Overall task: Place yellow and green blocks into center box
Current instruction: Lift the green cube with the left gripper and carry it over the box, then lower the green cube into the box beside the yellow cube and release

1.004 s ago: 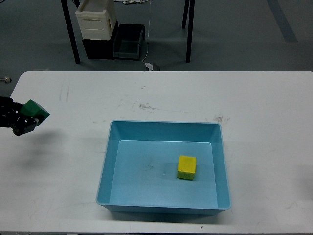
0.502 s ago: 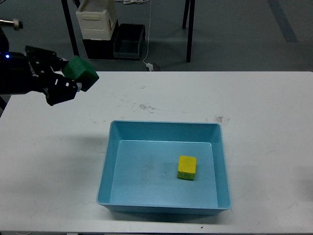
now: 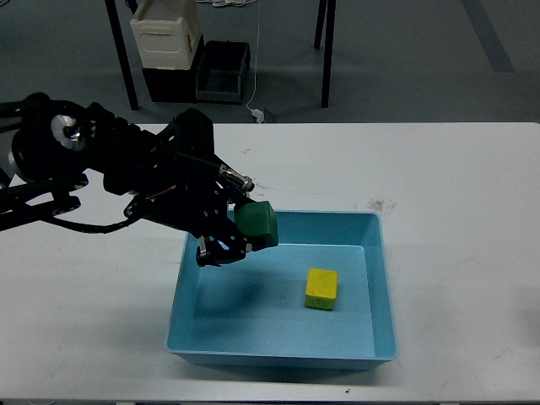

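My left gripper (image 3: 239, 229) is shut on the green block (image 3: 256, 222) and holds it above the far left part of the light blue box (image 3: 186, 278), over its inside. The yellow block (image 3: 321, 288) lies on the box floor, right of centre. My left arm reaches in from the left across the white table. My right gripper is not in view.
The white table (image 3: 456, 194) bears faint scuff marks behind the box. Beyond the table's far edge are black table legs (image 3: 123, 59), a cream container (image 3: 165, 34) and a dark bin (image 3: 221, 72) on the floor.
My left arm has swung from the table's far left, rising, then right and down, carrying the green block over the box. The yellow block has not moved.
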